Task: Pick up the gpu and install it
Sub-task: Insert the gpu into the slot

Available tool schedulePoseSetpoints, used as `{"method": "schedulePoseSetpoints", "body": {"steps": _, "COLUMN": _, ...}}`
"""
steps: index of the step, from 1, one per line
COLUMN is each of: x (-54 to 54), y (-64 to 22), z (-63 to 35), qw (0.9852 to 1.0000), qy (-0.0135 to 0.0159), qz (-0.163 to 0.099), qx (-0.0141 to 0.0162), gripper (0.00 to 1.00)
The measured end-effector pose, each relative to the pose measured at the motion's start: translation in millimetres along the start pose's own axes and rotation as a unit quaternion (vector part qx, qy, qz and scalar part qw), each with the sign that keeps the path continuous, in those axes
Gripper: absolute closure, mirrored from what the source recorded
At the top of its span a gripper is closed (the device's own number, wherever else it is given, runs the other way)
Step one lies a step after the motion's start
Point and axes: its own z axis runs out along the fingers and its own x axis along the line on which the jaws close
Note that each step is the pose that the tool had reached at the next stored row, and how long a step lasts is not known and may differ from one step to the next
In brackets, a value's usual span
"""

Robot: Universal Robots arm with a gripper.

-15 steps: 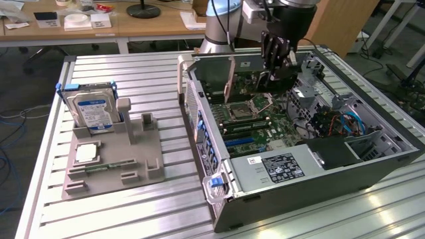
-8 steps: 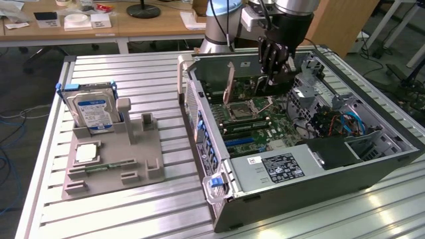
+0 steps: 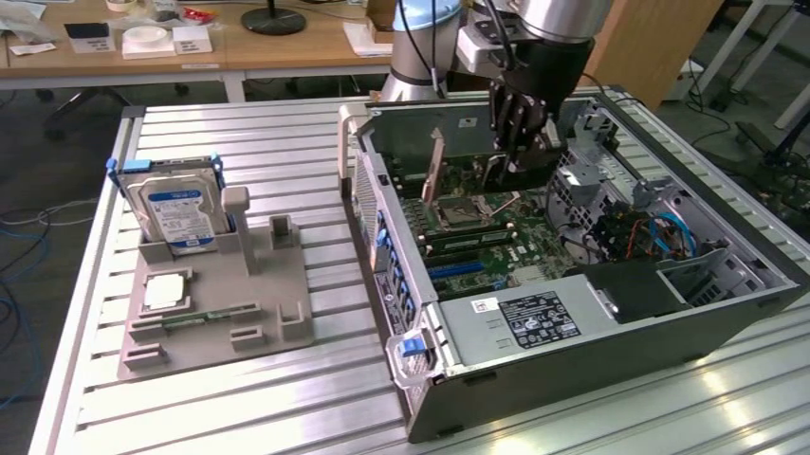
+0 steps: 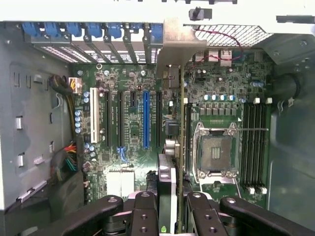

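While the black fingers (image 4: pixel 142 216) clench the gpu (image 4: pixel 173 147) edge-on between them, the gripper (image 3: pixel 522 142) hangs inside the open computer case (image 3: pixel 708 313), just above the motherboard (image 3: pixel 487 242). In the wrist view the card stands upright between the two finger pairs, its silver bracket (image 4: pixel 174 42) reaching toward the case's rear wall, where the blue slot clips (image 4: pixel 93 30) sit in a row. The card lies over the board between the blue expansion slot (image 4: pixel 145 119) and the CPU socket (image 4: pixel 215 152); whether its lower edge touches the board cannot be told. In the exterior view the gpu (image 3: pixel 434 163) shows as a thin upright card just beside the gripper, toward the case's rear wall.

Outside the case, toward the exterior view's left, a grey parts holder (image 3: pixel 215 303) rests on the slatted aluminium table (image 3: pixel 253 398), well apart from the case. A hard drive (image 3: pixel 180 213) with a blue-and-white label stands upright in the holder.
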Motion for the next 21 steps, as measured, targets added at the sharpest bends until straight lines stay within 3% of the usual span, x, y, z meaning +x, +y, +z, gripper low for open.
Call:
{"method": "schedulePoseSetpoints", "body": {"steps": 11, "x": 6.5, "y": 1.4, "z": 8.6, "qw": 1.0000, "qy": -0.0002, "qz": -0.001, "qx": -0.0048, "gripper": 0.73}}
{"method": "schedulePoseSetpoints", "body": {"steps": 21, "x": 7.2, "y": 6.5, "z": 24.2, "qw": 1.0000, "qy": -0.0002, "qz": -0.002, "qx": -0.0066, "gripper": 0.73}}
